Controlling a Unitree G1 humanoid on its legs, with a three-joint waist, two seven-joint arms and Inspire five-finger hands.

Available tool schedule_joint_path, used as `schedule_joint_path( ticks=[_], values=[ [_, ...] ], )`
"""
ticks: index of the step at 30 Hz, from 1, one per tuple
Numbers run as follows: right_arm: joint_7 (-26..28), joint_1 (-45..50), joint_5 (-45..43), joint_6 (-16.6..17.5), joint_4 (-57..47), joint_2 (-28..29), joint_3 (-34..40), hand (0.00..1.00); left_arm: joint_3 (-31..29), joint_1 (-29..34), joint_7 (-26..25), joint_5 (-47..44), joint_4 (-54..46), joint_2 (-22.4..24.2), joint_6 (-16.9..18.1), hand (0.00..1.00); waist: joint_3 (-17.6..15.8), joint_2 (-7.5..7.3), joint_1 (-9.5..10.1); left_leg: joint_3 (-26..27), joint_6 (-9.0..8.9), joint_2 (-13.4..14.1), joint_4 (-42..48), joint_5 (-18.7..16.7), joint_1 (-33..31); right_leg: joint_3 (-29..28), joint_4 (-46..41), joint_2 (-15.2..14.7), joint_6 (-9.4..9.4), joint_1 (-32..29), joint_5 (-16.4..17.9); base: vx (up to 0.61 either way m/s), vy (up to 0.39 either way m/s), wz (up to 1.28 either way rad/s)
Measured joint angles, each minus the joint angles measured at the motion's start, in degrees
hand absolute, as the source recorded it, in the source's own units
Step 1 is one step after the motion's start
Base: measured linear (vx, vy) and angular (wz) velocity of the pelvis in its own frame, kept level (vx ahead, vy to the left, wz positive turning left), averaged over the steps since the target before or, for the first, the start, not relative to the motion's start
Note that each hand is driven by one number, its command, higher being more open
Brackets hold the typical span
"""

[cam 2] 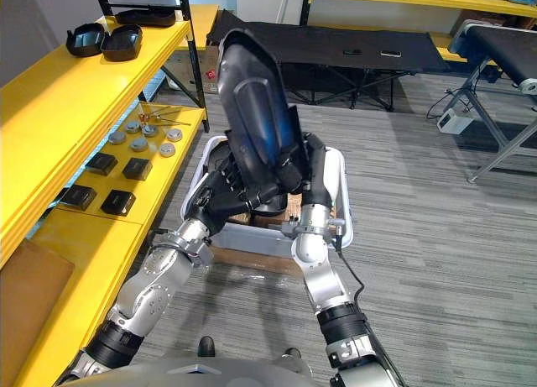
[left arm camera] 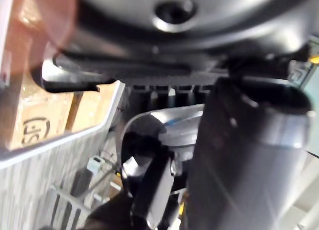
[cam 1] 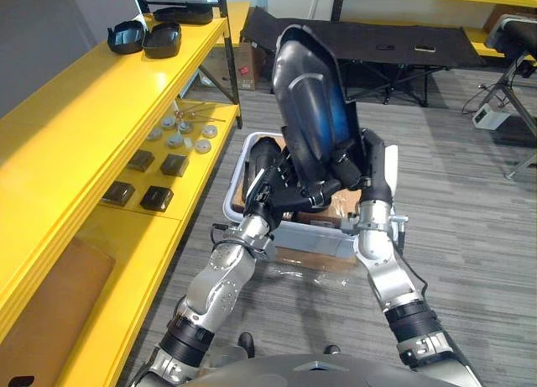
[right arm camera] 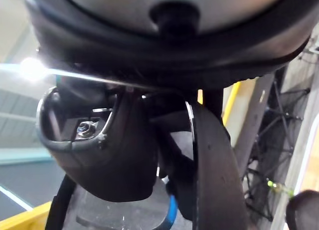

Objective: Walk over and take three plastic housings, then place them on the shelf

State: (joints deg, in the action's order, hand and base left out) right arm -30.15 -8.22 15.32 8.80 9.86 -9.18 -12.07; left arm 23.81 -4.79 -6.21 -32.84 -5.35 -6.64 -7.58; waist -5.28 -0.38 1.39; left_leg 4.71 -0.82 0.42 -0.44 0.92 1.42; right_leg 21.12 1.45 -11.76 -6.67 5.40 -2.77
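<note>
One big black housing (cam 1: 309, 93) stands tilted up over a white bin (cam 2: 343, 198) on the floor, gripped at its lower end by one hand. The left hand (cam 1: 270, 179) is open at its left edge and the right hand (cam 1: 351, 167) clamps its right. To the left, the yellow shelf (cam 1: 84, 110) carries three more dark housings (cam 1: 162, 39) at its far end. Four black blocks (cam 1: 174, 164) lie on its lower tier.

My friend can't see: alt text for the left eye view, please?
The robot's right hand grips a large black housing over a white bin, the left hand open beside it. Other black housings lie on the yellow shelf.
</note>
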Motion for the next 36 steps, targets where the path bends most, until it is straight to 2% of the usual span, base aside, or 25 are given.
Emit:
schedule_joint_path(
  ticks=[3, 10, 15, 20, 21, 25, 33, 36],
  values=[
    [-0.09, 1.39, 0.04, 1.12, 2.12, 0.53, -2.03, 0.00, 0.03, 0.00, -2.30, -0.06, 3.00, -0.03, 0.02, 1.00, 0.34, -0.51, 0.02, -0.39, -0.06, 0.03, 0.00, 0.07, 0.05, 0.39, 0.75, 0.21, 0.11, 0.58, -0.20, -0.01, -0.003, 0.06],
    [1.30, 3.85, 0.05, 3.88, 3.41, 0.69, -4.94, 0.00, -0.47, 0.00, -1.85, -6.85, 7.47, -0.04, 0.52, 1.00, 0.84, -1.31, -0.07, -0.44, -0.11, 0.17, -0.01, 0.14, 0.12, 0.30, 0.98, 0.40, 0.21, 0.71, -0.36, 0.00, 0.002, 0.00],
    [2.40, 5.14, 0.05, 8.58, 3.90, 0.70, -6.29, 0.00, -0.96, 0.07, -1.98, -15.12, 8.44, 0.01, 5.48, 1.00, 1.47, -2.24, -0.10, -0.45, -0.23, 0.35, -0.94, 0.81, 0.22, 0.33, 1.72, 0.76, 0.37, 0.71, -0.79, 0.00, 0.000, 0.00],
    [3.32, 5.27, 0.07, 10.86, 6.22, 0.65, -7.68, 0.00, -2.41, 0.08, -1.76, -20.86, 10.53, 0.02, 6.25, 1.00, 1.77, -2.69, -0.10, -0.37, -0.23, 0.32, -1.77, 1.09, 1.24, 0.27, 1.72, 0.75, 0.37, 1.33, -0.78, 0.00, 0.000, 0.00],
    [3.32, 5.29, 0.07, 10.89, 6.23, 0.70, -7.69, 0.00, -2.57, 0.08, -1.58, -22.45, 10.79, -0.02, 6.24, 0.00, 1.77, -2.69, -0.10, -0.38, -0.23, 0.32, -2.04, 1.19, 1.20, 0.28, 1.71, 0.75, 0.37, 1.12, -0.78, -0.03, 0.010, 0.01],
    [3.55, 5.61, 0.10, 10.91, 6.26, 0.52, -8.20, 0.00, -2.87, 0.08, 0.36, -28.41, 12.77, -0.09, 6.18, 0.00, 1.79, -2.81, -0.09, -0.40, -0.21, 0.30, -2.90, 1.70, 1.35, 0.30, 1.69, 0.76, 0.31, 0.87, -0.83, -0.01, 0.002, 0.00],
    [3.28, 6.73, 0.11, 10.98, 6.26, 0.38, -8.34, 0.00, -1.84, 0.06, 1.08, -28.61, 14.40, -0.12, 6.64, 0.00, 2.39, -3.72, -0.23, -0.38, -0.28, 0.29, -2.90, 1.88, 1.43, 0.31, 1.77, 0.76, 0.28, 0.97, -0.85, 0.00, 0.000, 0.00],
    [3.13, 7.41, 0.17, 12.66, 6.47, 0.27, -10.14, 0.00, -1.73, 0.07, 0.83, -29.81, 16.68, -0.12, 7.48, 0.00, 2.44, -3.80, -0.37, -0.36, -0.30, 0.32, -2.89, 1.87, 1.56, 0.31, 1.79, 0.78, 0.29, 1.14, -0.85, 0.00, 0.000, 0.00]
  ],
)
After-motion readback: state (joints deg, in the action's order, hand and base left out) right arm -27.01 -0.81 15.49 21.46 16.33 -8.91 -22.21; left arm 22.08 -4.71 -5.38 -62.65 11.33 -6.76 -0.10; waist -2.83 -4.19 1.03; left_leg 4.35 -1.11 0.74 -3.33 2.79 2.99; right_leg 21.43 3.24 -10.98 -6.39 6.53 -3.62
